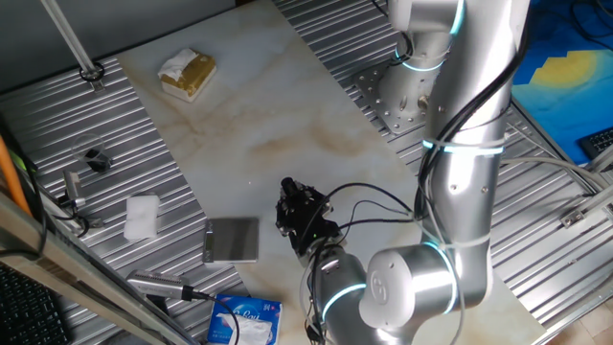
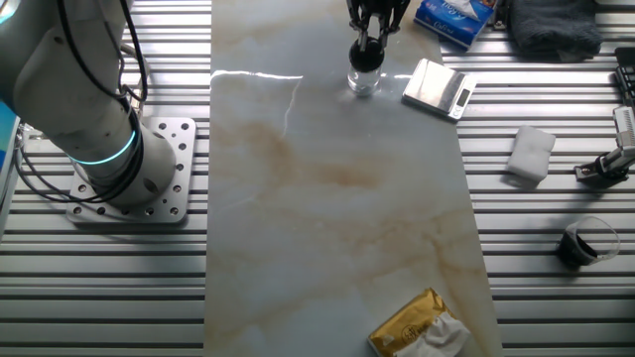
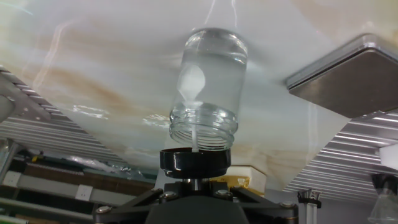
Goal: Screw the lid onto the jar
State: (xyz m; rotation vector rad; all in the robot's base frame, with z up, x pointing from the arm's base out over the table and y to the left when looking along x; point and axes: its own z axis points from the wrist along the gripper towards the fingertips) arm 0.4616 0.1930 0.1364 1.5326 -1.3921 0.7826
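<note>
One claw (image 2: 366, 42) pinching lid (image 3: 195, 161), holding it right above jar (image 3: 208, 84) mouth so threads line up. Jar upright on desk (image 2: 337, 198) just beside grey plate (image 2: 440, 86). Lid not seated yet, I'd say.

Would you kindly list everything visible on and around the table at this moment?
jar: one, clear glass, on the marble slab beside the grey plate, mouth open
lid: one, black, in the tool, just off the jar's mouth
grey plate: one, square, next to the jar
white block: one, on the ribbed table
gold packet: one, gold and white, slab's far end from the jar
blue packet: one, blue and white, near the plate
tool: one, black, above the jar
arm: one, silver
</note>
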